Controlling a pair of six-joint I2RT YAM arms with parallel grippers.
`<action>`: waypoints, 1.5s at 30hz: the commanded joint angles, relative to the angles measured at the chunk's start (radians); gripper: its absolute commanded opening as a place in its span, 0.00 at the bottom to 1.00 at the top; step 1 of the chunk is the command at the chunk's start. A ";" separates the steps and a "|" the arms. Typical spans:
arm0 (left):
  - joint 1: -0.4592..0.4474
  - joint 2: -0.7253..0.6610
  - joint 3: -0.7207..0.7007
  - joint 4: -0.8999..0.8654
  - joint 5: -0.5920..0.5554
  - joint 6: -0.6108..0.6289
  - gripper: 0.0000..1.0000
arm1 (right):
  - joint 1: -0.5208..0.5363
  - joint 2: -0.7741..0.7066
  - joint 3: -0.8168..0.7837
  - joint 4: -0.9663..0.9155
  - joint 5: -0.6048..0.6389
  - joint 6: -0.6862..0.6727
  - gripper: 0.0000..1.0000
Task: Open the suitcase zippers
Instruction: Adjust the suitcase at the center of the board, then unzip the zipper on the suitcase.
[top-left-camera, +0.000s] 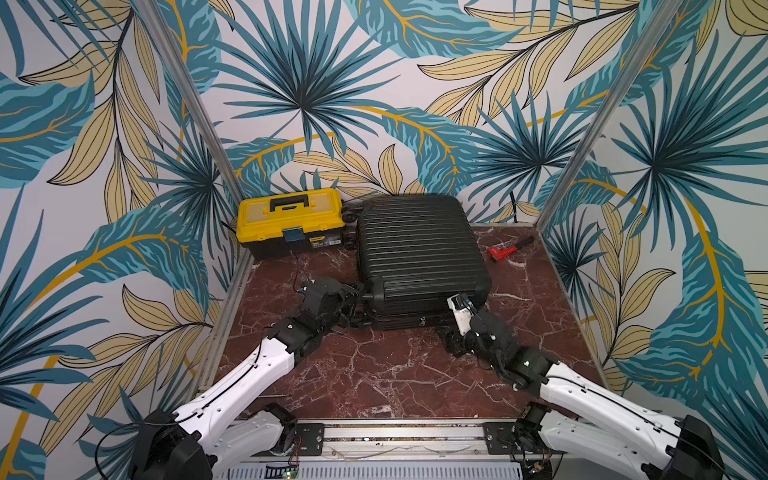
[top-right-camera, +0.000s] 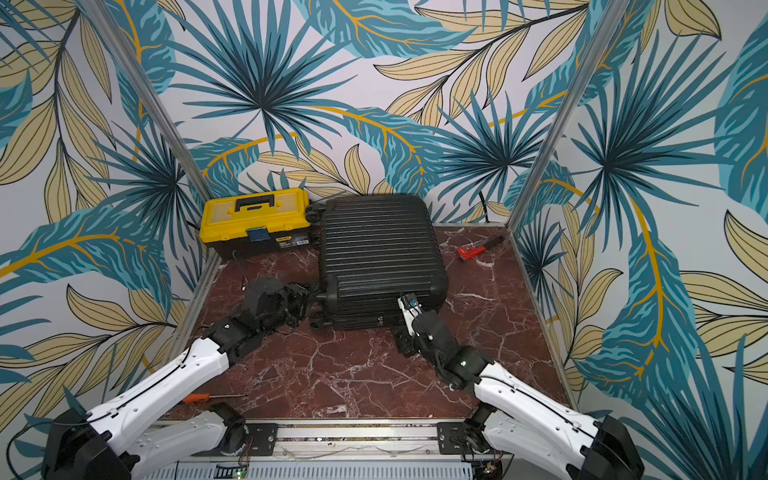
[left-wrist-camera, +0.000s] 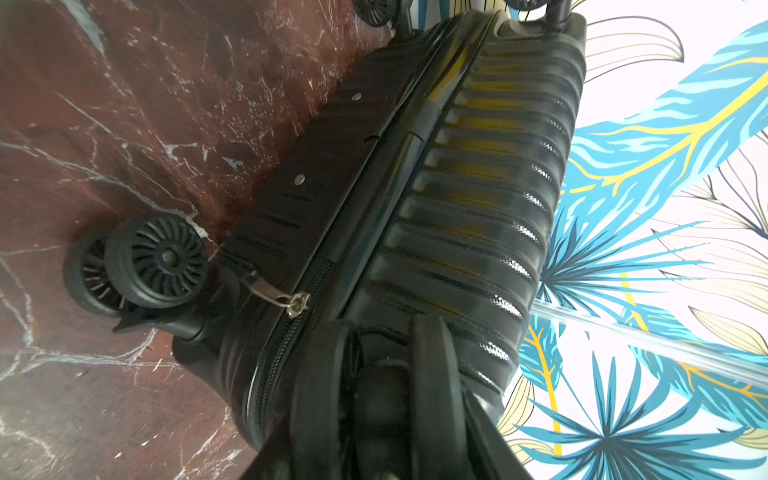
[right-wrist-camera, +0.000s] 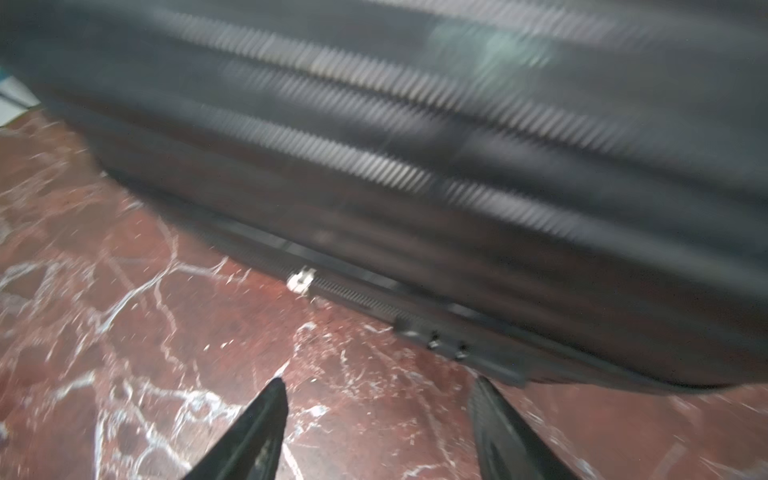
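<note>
The black ribbed suitcase (top-left-camera: 417, 249) lies flat on the marble table (top-left-camera: 374, 374), closed. My left gripper (top-left-camera: 358, 301) is at its near left corner, shut around the twin wheel (left-wrist-camera: 434, 374) there. A silver zipper pull (left-wrist-camera: 297, 303) sits on the zipper track (left-wrist-camera: 274, 361) just beside that wheel. My right gripper (right-wrist-camera: 380, 380) is open just above the table, by the suitcase's near side, with only marble between its fingers. A second silver pull (right-wrist-camera: 301, 282) sits on the seam a short way ahead of it and shows in both top views (top-left-camera: 423, 321).
A yellow-and-black toolbox (top-left-camera: 291, 220) stands at the back left, touching the suitcase's far wheels. A red pipe wrench (top-left-camera: 509, 248) lies to the suitcase's right. An orange screwdriver (top-right-camera: 208, 397) lies near the front left. Metal posts and patterned walls enclose the table.
</note>
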 joint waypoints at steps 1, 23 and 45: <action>-0.039 0.010 0.005 -0.001 -0.015 0.116 0.23 | 0.014 -0.018 -0.131 0.345 -0.007 -0.045 0.70; -0.046 -0.023 0.017 0.000 -0.041 0.111 0.23 | 0.045 0.625 -0.228 1.264 0.091 -0.085 0.53; -0.046 -0.041 -0.007 0.000 -0.057 0.103 0.23 | 0.045 0.674 -0.207 1.326 0.113 -0.050 0.30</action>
